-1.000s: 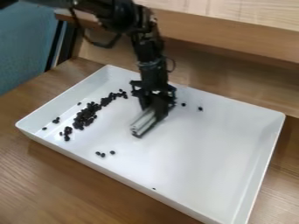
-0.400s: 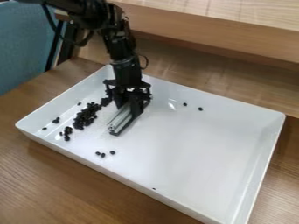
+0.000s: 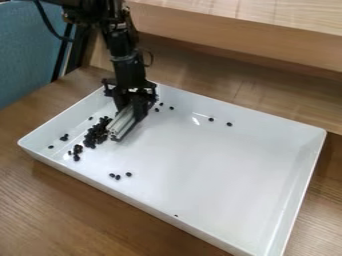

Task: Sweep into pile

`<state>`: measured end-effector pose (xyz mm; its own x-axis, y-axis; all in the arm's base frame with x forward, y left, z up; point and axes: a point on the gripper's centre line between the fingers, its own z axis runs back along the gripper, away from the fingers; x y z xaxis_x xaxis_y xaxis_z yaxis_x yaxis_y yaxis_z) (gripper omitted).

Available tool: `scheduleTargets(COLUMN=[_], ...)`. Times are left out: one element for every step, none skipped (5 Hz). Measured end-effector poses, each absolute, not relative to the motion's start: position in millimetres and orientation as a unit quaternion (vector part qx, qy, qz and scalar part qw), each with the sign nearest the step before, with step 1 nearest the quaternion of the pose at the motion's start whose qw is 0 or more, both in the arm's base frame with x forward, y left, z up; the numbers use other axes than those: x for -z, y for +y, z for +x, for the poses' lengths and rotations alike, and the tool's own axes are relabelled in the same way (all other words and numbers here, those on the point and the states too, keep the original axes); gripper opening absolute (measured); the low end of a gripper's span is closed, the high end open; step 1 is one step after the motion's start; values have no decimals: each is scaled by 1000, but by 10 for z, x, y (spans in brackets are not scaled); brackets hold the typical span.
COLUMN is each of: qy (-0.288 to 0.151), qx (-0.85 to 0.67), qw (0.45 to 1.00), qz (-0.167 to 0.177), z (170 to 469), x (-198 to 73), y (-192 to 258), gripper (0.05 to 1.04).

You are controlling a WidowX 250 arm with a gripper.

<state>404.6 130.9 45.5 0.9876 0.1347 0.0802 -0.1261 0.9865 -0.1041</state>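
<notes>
Gripper [image 3: 129, 110] low over the white tray [image 3: 207, 165], toward the upper left corner. Holds a grooved pale bar [image 3: 122, 123] clamped between both fingers, slanting down beside the cluster of small dark pieces [image 3: 97, 132]. Stray pieces [image 3: 229, 124] near the far wall.

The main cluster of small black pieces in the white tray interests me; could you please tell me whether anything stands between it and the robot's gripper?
Only the light grey ribbed bar held in the black two-finger gripper, its lower end beside the main cluster; nothing else visible stands in between.
</notes>
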Motion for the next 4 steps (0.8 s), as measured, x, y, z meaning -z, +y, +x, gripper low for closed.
scheduleTargets(qy=[-44, -44, -42, -35], qx=[-69, -72, -66, -43], qw=[995, 995, 995, 996], qz=[-50, -49, -57, -63], z=[4064, 4056, 4041, 4032], x=[-464, -467, -416, -354], y=[1336, 1363, 1305, 1131], gripper=[402, 402, 402, 402])
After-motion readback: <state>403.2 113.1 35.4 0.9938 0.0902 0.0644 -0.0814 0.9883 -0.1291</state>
